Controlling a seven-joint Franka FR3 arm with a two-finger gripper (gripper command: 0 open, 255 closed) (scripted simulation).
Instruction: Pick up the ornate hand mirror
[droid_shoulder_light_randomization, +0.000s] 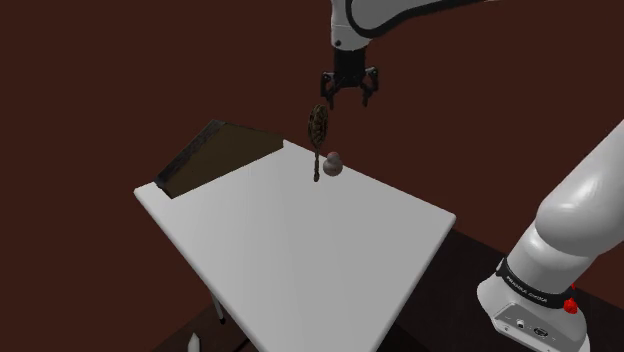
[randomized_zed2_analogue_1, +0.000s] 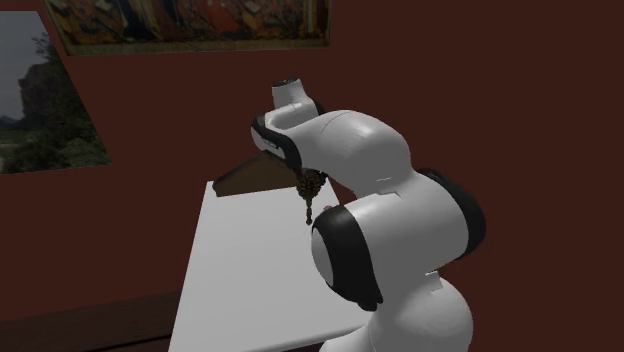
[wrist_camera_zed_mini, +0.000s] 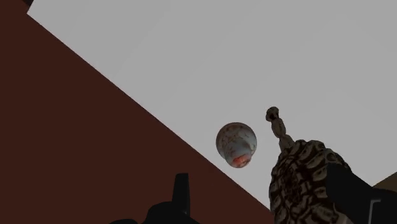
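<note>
Shoulder view: hand mirror just below tool

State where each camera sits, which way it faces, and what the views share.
Shoulder view: beside the arm's base, looking down across the white table at the gripper; base and wrist show.
Second exterior view: behind the arm, facing the wall's pictures; white links show.
Wrist view: on the hand, looking down past both fingers.
All three share the hand mirror and table.
</note>
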